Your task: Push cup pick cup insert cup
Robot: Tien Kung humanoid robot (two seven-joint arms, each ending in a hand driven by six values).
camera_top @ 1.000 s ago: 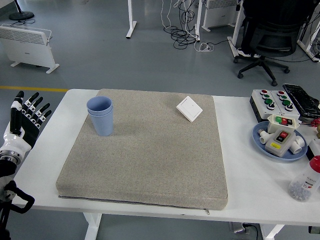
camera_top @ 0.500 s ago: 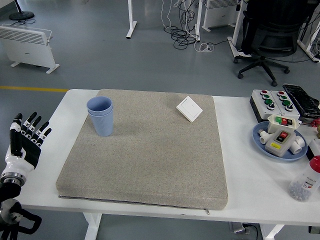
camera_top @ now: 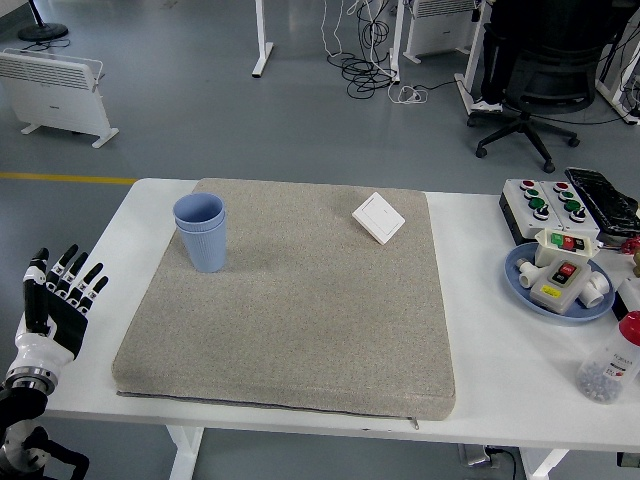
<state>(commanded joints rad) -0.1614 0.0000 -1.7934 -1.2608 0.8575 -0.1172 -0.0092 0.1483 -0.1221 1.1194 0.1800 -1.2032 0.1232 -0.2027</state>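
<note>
Cups, blue and nested one in the other, are standing upright on the grey mat, near its far left corner. We are holding our left hand at the table's left edge, well apart from the cups, fingers spread and pointing up, gripping nothing. Our right hand is not showing. A white switch is lying near the mat's far right corner, and a blue plate is sitting at the right.

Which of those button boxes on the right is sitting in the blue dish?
The small box with the red button lies in the blue dish. The bigger box with red and green buttons rests on the table behind it.
</note>
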